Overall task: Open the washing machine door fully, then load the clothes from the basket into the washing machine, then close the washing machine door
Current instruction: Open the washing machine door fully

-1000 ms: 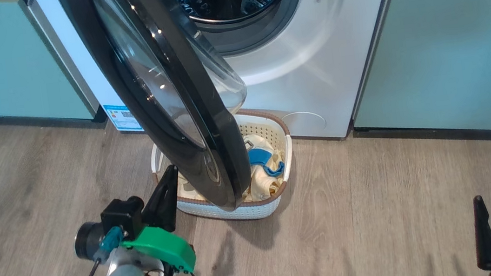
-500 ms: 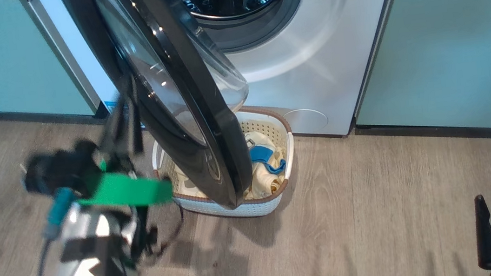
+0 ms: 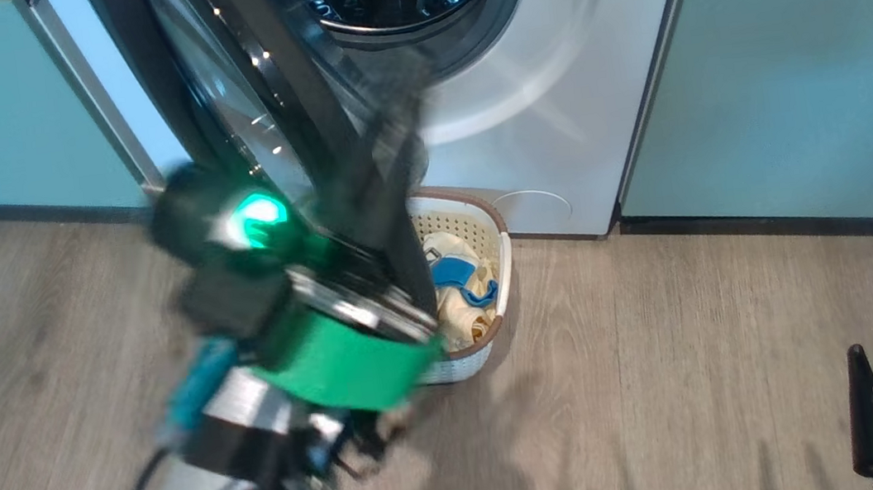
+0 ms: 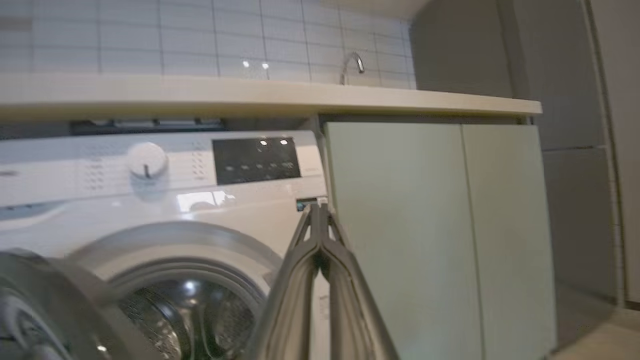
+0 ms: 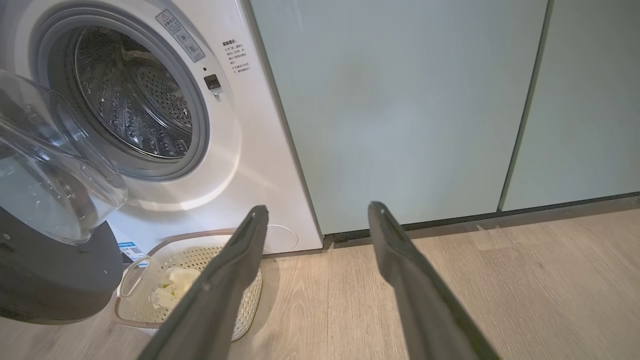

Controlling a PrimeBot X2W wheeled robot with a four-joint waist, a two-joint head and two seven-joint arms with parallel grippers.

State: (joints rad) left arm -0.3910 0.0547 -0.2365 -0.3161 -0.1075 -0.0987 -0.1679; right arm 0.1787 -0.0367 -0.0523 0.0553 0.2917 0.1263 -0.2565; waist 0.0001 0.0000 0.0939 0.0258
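A pale wood-plank floor runs under both claws. Beyond them, pale teal cabinet doors stand above a dark plinth. My left wrist camera shows a cream countertop, a white tiled wall and a tap above the left claw.

The left claw is pressed closed, its fingers meeting at the tips with nothing between them. It points at the upper right corner of the washing machine, just beside the cabinet seam. The dial and dark display sit up and to its left. From the head camera this arm is blurred and its fingers lie across the edge of the washing machine door. I cannot tell whether they touch it.

The right claw hangs low over bare floor, well off to the right, with its jaws spread wide and empty.

The door stands partly open to the left of the right claw. Its glass bowl bulges out in front of the steel drum.

The basket sits on the floor close against the machine's front, ahead and left of the right claw and below the left one. The clothes lie inside it, cream with a blue piece on top. The door's lower edge overhangs the basket's left half and hides that side from my head camera, so only the right half is clear from above.
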